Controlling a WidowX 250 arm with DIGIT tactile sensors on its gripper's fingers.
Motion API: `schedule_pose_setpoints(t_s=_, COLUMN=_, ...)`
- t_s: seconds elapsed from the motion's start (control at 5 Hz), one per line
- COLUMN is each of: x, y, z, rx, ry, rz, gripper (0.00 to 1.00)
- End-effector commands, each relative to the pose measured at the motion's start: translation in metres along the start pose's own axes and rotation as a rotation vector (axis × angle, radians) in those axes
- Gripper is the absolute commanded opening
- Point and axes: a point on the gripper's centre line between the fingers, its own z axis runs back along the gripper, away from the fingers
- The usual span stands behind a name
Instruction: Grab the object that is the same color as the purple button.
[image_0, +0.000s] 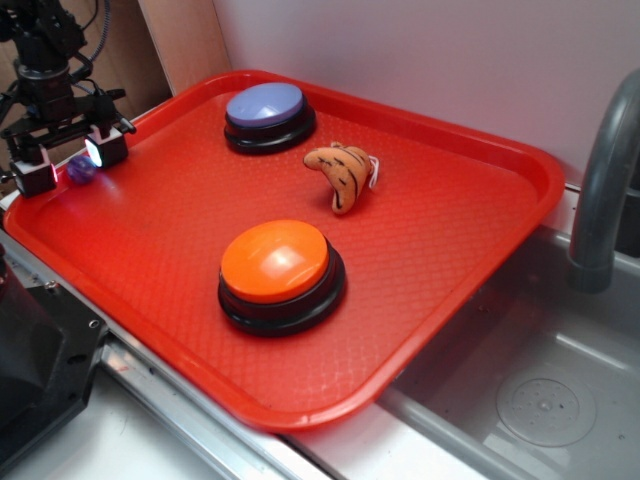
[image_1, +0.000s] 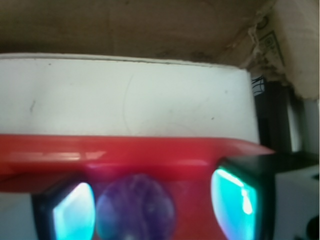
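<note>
In the exterior view the gripper hangs straight down over the far left corner of the red tray, jaws parted and low to either side of the small purple ball, which matches the purple button nearby. In the wrist view the ball sits between the two fingertips, nearer the left one, with a gap remaining, so nothing looks clamped yet.

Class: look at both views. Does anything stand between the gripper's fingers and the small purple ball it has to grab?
Nothing visible does. The purple ball sits between the open fingers of the gripper at the red tray edge; the wrist view shows no obstruction.
</note>
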Motion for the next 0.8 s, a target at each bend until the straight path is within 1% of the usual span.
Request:
schedule_pose_setpoints(t_s=0.0, x=0.003, y=0.015, z=-0.006, rx=0.037, ry=0.012, rz=0.000, gripper=0.00)
schedule_pose_setpoints(t_s=0.2, x=0.002, y=0.018, z=0.003, rx=0.004, ry=0.039, rz=-0.047, gripper=0.00)
schedule_pose_setpoints(t_s=0.4, x=-0.002, y=0.025, z=0.020, rx=-0.066, ry=0.047, rz=-0.161, gripper=0.00)
schedule_pose_setpoints(t_s=0.6, x=-0.012, y=0.042, z=0.055, rx=-0.220, ry=-0.013, rz=-0.376, gripper=0.00)
